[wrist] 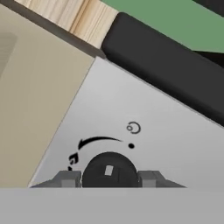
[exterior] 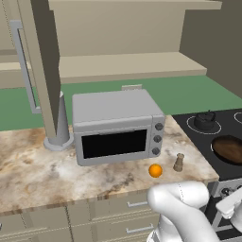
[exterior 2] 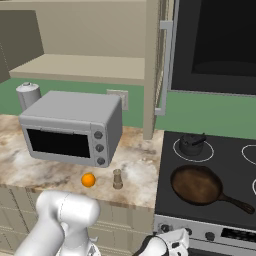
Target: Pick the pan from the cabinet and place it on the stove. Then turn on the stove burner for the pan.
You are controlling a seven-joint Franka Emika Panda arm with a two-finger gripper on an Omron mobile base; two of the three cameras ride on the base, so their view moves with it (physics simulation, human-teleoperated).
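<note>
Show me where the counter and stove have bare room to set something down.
Bare marble on the counter lies left of and before the microwave, up to the grey canister. It is tighter near the stove: the orange and shaker sit there. The pan and kettle take two burners.

You have one pan on one stove, one small dark pot, one grey microwave with three dials, one orange, one pepper shaker, one silver canister, one knob between your jaws.
</note>
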